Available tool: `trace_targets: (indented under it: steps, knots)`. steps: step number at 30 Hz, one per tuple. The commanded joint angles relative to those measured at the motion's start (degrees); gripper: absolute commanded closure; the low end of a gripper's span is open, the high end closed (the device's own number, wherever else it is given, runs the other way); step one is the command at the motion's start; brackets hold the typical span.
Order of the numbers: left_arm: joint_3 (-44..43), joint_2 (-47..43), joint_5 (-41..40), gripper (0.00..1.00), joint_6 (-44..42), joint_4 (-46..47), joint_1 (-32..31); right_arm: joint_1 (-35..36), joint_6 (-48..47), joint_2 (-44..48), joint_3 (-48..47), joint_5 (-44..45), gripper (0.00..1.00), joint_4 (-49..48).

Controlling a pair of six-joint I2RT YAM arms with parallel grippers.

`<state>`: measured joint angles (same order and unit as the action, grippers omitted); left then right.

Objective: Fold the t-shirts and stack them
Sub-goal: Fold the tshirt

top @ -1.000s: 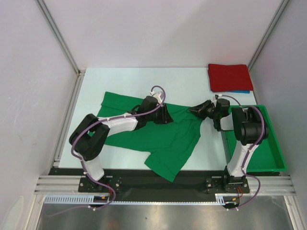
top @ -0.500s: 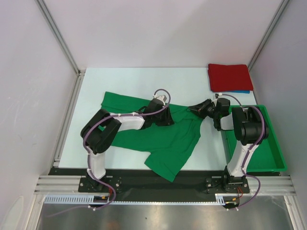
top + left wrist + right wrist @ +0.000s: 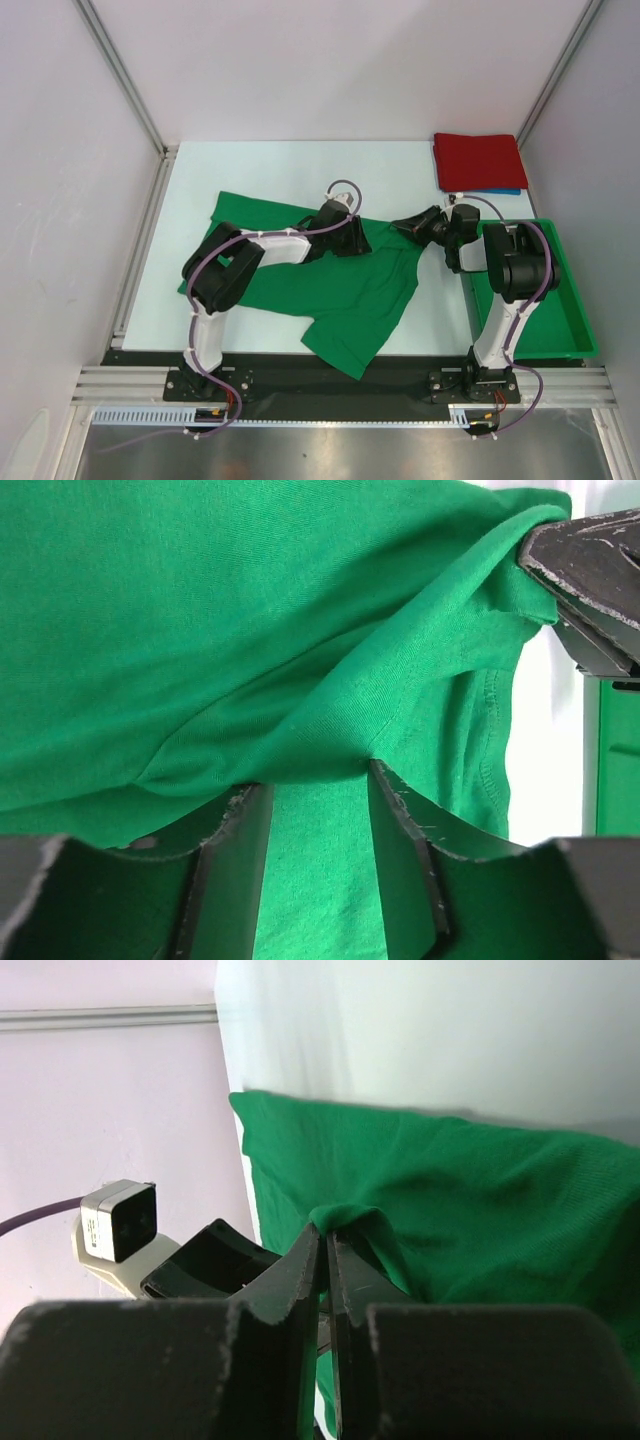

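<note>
Bright green fabric t-shirt (image 3: 330, 290) spread on tabletop (image 3: 250, 170), right pincer (image 3: 405, 227) pinching its edge, left pincer (image 3: 355, 240) parted over a fold, rigid green plastic rectangular bin (image 3: 570, 330) beneath right arm (image 3: 515, 265)

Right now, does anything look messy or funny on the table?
Yes. The green t-shirt lies rumpled and crooked on the table, one corner spilling over the near edge, while the right gripper pinches a fold. The red t-shirt looks neatly folded.

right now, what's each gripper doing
left gripper: open, fingers apart on the green t-shirt, not clamping it
right gripper: shut on a pinch of the green t-shirt
</note>
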<state>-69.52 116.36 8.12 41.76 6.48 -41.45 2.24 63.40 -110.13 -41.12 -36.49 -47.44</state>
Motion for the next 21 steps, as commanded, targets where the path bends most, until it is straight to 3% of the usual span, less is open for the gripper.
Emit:
trace_targets:
  steps: [1,5,10,11,15,21]
  knots:
    - [-2.03,0.98,-0.91,0.53,1.84,0.29,-0.56,0.22,-0.03,-0.88,-1.5,-0.34,0.91,-3.01]
    - [-2.38,0.89,-2.32,0.65,1.84,-0.67,-0.73,0.31,-0.2,-0.88,-1.59,-0.42,0.92,-3.01]
    - [-2.46,-0.87,-3.89,0.97,0.87,-2.78,-0.74,0.57,-0.9,-0.53,-1.33,-0.51,0.92,-2.31]
    - [-2.81,-1.3,-4.25,1.0,0.09,-3.57,-0.74,0.66,-1.17,-0.44,-1.24,-0.6,0.94,-2.22]
    - [-3.96,-4.11,-4.96,1.0,-3.43,-8.75,-0.65,0.83,-4.58,2.63,-0.63,-1.04,0.97,1.11]
    - [-5.46,-8.86,-2.68,1.0,-10.37,-16.94,-0.3,2.41,-16.35,13.43,-0.27,1.77,0.96,20.52]
